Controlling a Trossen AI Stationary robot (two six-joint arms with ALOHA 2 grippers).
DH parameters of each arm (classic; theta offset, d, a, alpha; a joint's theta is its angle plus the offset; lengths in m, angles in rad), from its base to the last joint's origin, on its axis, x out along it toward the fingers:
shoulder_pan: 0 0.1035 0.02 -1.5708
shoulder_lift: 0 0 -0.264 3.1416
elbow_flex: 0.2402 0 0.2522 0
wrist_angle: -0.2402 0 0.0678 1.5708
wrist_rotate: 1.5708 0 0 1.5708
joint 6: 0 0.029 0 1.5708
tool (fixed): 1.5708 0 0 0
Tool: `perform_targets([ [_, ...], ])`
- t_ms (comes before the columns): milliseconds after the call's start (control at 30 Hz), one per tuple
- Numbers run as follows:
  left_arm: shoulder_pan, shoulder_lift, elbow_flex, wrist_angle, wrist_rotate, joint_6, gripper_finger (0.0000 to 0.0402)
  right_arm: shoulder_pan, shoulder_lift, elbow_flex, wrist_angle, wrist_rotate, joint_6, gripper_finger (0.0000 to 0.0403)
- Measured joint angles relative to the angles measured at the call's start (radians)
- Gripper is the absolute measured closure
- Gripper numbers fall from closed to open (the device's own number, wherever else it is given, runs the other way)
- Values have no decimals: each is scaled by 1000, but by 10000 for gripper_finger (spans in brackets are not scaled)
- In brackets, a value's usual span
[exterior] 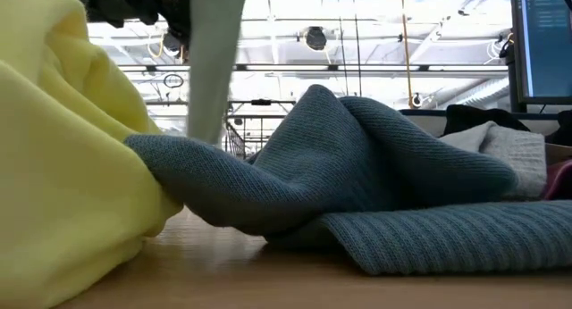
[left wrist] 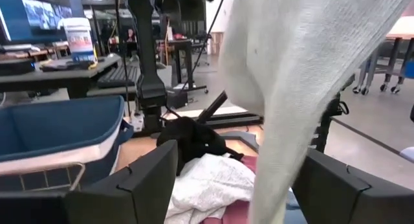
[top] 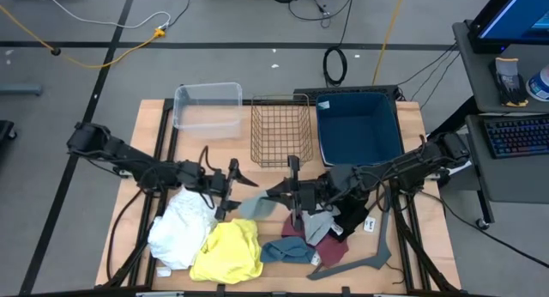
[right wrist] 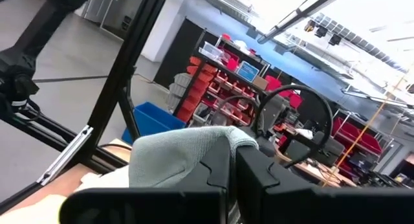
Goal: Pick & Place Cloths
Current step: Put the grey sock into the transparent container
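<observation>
Hanging over the table's middle, the soft grey-green fabric cloth (top: 255, 206) hides little of the pile behind it, pinched by the level right gripper (top: 294, 196), while the left gripper's (top: 232, 189) fingers (left wrist: 139, 185) stand spread beside it.

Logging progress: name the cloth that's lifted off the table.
The grey-green cloth, hanging between the left claw and right claw; every other cloth lies on the table.

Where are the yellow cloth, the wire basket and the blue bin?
yellow cloth (top: 228, 251), high view, middle of the bundle.
wire basket (top: 254, 134), high view, left rim.
blue bin (top: 358, 125), high view, bare floor.
</observation>
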Motion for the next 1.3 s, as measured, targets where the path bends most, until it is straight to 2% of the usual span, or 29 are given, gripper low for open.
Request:
perform_targets([
  [167, 9, 69, 36, 0, 0, -42, 132, 0, 0, 0, 8, 0, 0, 403],
  [433, 38, 159, 113, 2, 9, -60, 227, 1, 0, 0, 14, 0, 14, 403],
  [733, 47, 167, 157, 3, 172, -61, 307, 1, 0, 0, -24, 0, 37, 403],
  [900, 46, 167, 157, -2, 236, -72, 388, 1, 0, 0, -31, 0, 54, 400],
  [1000, 45, 166, 157, -36, 257, -92, 392, 1, 0, 0, -51, 1, 56, 390],
  [1133, 44, 163, 158, -119, 237, -146, 398, 2, 0, 0, -84, 2, 57, 372],
  [1300, 44, 163, 158, -289, 82, -237, 400, 22, 0, -1, -151, 4, 57, 351],
])
